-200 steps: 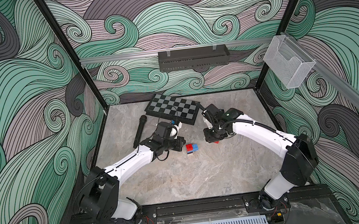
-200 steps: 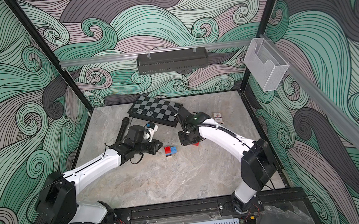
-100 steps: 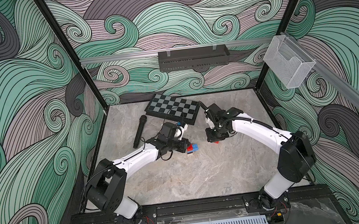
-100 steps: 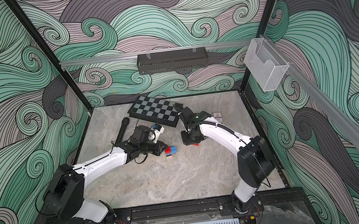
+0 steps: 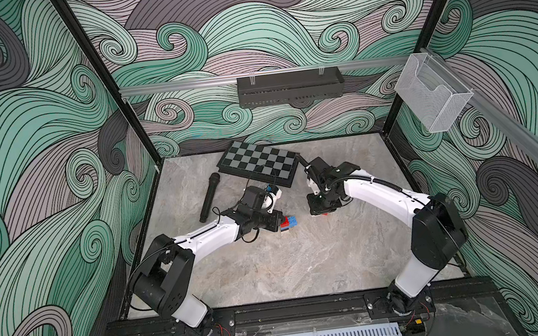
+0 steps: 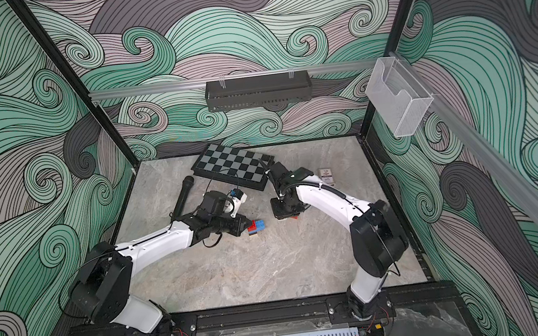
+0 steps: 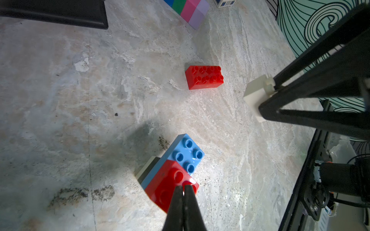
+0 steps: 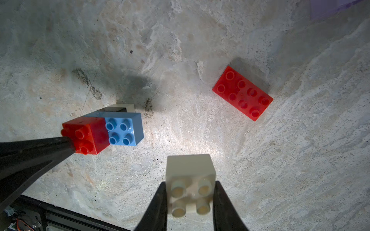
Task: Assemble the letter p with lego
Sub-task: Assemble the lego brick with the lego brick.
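Note:
A small lego stack point(image 5: 289, 223) lies mid-table: a red square brick point(image 7: 166, 186) and a blue brick point(image 7: 186, 154) over black and cream layers. My left gripper point(image 7: 183, 187) is shut, empty, its tips against the red brick's studs. My right gripper point(image 8: 190, 183) is shut on a cream square brick point(image 8: 190, 174), hanging a little above the table to the right of the stack. A loose red oblong brick point(image 8: 242, 94) lies flat beyond it. A row of blue, green, pink and lilac bricks point(image 7: 192, 10) sits farther off.
A checkered board point(image 5: 257, 167) lies at the back, a black microphone point(image 5: 209, 197) to its left. A small card box point(image 6: 326, 174) sits behind the right arm. A black tray point(image 5: 289, 86) and a mesh basket point(image 5: 433, 99) hang on the walls.
My left arm has moved down, bringing its shut tips onto the stack's red brick. The right gripper has shifted slightly with the cream brick still held.

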Robot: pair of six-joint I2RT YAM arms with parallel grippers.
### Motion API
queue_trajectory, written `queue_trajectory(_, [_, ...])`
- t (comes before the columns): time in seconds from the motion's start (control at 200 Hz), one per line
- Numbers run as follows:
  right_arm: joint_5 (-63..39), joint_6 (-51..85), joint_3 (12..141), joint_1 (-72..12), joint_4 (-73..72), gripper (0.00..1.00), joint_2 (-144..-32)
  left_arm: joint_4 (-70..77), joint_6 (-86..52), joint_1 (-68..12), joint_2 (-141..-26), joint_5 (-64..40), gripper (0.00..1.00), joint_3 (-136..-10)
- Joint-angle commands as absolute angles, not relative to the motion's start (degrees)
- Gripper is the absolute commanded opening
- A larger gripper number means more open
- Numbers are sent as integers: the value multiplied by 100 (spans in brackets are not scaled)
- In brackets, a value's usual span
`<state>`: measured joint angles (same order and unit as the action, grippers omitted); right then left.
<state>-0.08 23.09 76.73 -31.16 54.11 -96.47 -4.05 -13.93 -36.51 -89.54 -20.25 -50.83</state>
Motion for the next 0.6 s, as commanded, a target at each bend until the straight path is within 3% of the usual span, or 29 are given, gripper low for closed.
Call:
queue_trajectory(0.0, [-40,2327,7690,-3152,5397,17,-9692,-431,-1314,-3680,-9023,-2063,0,-4985])
queue_trajectory(0.595, [424,2355,8793,-3747,5854,17,-10586,-489,-1310,-3680,-9115,-1872,0,-4825])
